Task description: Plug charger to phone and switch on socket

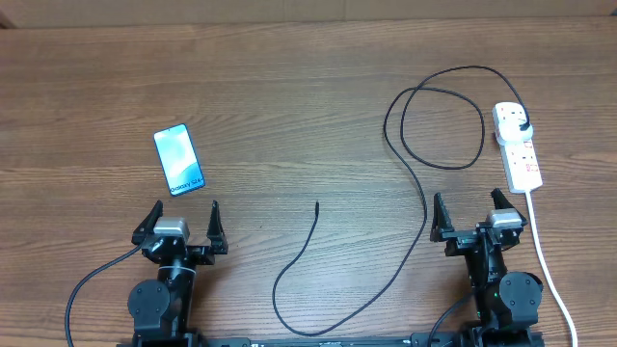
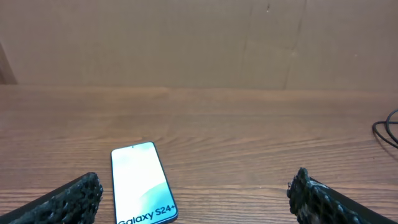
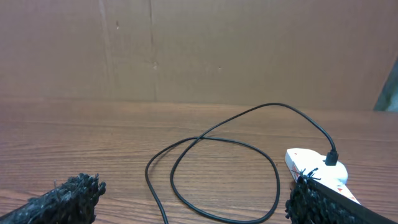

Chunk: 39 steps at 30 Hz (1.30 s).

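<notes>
The phone is cut off at its 6 o'clock end. A black finger hides much of the socket.

The overhead camera looks down on the counter from far enough up to take in both grippers. Each wrist camera sits low, skimming the surface toward the back wall. The left shares the phone with overhead (very near here), and the right shares the socket and the charger loop.

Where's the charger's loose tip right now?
Overhead view: the charger tip lies loose near centre, between the left gripper and right gripper, right of the phone.
</notes>
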Motion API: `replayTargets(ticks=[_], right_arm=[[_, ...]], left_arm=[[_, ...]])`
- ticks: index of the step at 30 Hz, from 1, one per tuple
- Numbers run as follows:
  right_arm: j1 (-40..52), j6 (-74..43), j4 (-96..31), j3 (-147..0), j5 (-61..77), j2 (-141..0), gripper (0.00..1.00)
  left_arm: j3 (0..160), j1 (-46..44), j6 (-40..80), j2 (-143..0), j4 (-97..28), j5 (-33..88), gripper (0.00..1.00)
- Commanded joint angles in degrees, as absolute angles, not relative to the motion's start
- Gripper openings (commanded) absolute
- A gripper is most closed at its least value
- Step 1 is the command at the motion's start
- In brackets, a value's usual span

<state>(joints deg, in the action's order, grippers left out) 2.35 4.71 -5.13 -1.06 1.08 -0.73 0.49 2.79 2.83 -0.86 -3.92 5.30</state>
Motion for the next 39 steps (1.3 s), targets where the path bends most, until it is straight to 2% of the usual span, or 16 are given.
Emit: replayTargets(ticks=[1,15,26,39], right_arm=[[2.66,4.56,-4.82,-0.45,0.99,-0.14,1.0],[2.66,4.56,-4.84,-0.45,0.99,-0.12,1.0],[2.66,4.56,-4.82,-0.45,0.99,-0.12,1.0],[2.66,4.56,-4.82,-0.45,0.99,-0.12,1.0]], left_arm=[[0.27,3.46,2.33,-0.27,-4.08,5.41,0.99],[1.04,3.46,2.13,-0.27,-4.67,5.58,1.0],[8.84,3.46,1.23,-0.36,-16.14,4.27,1.0],[13.32,3.46,3.42,-7.73,-18.59,4.08,1.0]])
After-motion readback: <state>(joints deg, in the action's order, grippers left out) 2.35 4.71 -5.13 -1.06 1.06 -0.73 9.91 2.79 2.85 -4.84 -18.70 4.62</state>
